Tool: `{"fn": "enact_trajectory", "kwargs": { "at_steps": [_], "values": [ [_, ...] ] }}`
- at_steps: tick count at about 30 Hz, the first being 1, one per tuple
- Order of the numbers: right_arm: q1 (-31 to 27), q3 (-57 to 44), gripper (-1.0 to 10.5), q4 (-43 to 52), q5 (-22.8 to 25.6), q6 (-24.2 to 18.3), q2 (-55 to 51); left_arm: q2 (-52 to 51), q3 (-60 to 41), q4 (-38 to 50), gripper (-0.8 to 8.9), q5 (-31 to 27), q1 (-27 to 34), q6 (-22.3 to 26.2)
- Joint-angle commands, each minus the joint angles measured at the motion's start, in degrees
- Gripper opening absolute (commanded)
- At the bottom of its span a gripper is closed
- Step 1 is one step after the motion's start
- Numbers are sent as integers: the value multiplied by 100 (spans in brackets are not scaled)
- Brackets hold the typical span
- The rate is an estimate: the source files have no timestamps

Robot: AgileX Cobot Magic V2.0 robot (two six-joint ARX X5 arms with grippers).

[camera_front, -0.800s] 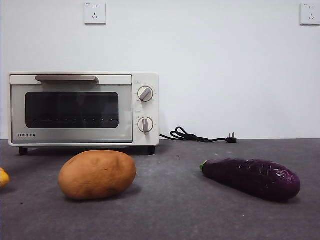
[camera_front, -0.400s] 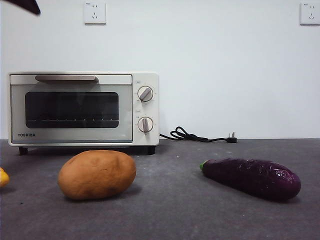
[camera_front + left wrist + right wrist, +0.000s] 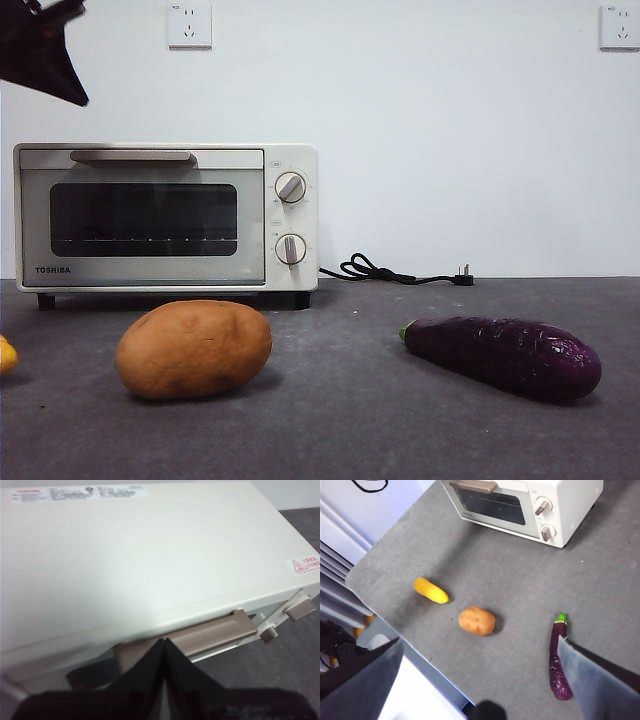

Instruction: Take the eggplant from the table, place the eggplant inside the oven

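Cream-white oven (image 3: 166, 217), glossy dark-purple eggplant (image 3: 505, 356), brown-orange potato (image 3: 194, 349), grey table (image 3: 340, 420)

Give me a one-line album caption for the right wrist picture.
High above the table, the open right gripper overlooks eggplant, potato, a yellow vegetable and the closed oven.

A plain white wall (image 3: 450, 150) forms the backdrop. 2 white wall sockets sit high on it: left socket (image 3: 190, 25) and right socket (image 3: 620, 27). Lighting is even.

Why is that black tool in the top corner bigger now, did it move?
Yes. The left tool has come lower, closer to the oven top.
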Motion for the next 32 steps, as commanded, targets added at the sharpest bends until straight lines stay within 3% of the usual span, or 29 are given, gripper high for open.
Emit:
{"fn": "enact_trajectory", "kwargs": {
  "at_steps": [1,21,32],
  "values": [
    [9,15,567,11,4,-63,94,190,0,173,-6,197,-17,-20],
    [9,15,566,-31,-20,-61,411,911,-2,481,-6,205,-219,118],
    [9,15,566,-72,-22,-140,424,960,-2,-11,-6,166,-496,286]
  ]
}}
